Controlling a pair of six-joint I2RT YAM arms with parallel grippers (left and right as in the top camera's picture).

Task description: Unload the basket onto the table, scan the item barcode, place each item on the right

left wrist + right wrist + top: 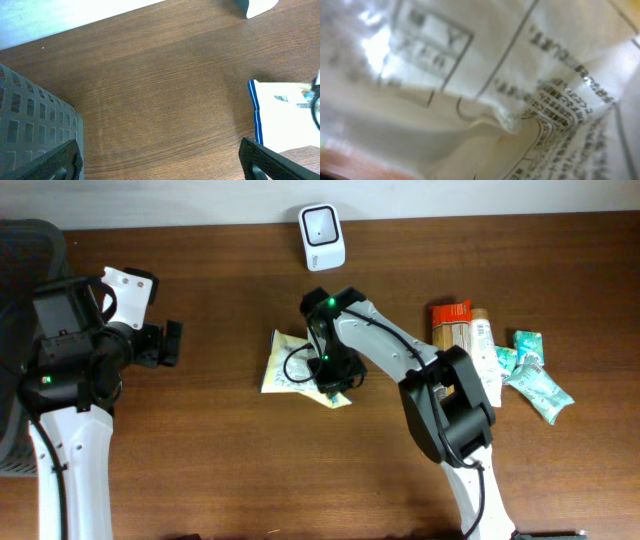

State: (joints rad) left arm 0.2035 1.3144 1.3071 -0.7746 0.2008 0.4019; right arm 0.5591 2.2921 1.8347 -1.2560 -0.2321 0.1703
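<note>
**At mid-bench, packet pinched; scan not yet made**

On the bench (200, 470), below the scanner (322, 235) and well apart from it: packet (283, 365), lying flat, pale with printed text. Down on its right edge: right gripper (332, 376), closed right up, a fold of wrapper apparently nipped between the jaws. From the right wrist, nothing but crumpled film and small print pressed close to the lens; no barcode made out there, too blurred to tell.

Off to the left, clear of everything: left gripper (168, 342), jaws spread wide, holding nothing, pointed across bare wood toward the packet's blue edge.

Judged early in the task. Done, by the look of it: the grasp, and no more. Not yet done: lifting the packet off the bench, finding the barcode side, turning it toward the scanner, holding it there for the read.

Lying at the right end, untouched by either gripper: a cluster of other items (500, 355), possibly next in line.
</note>
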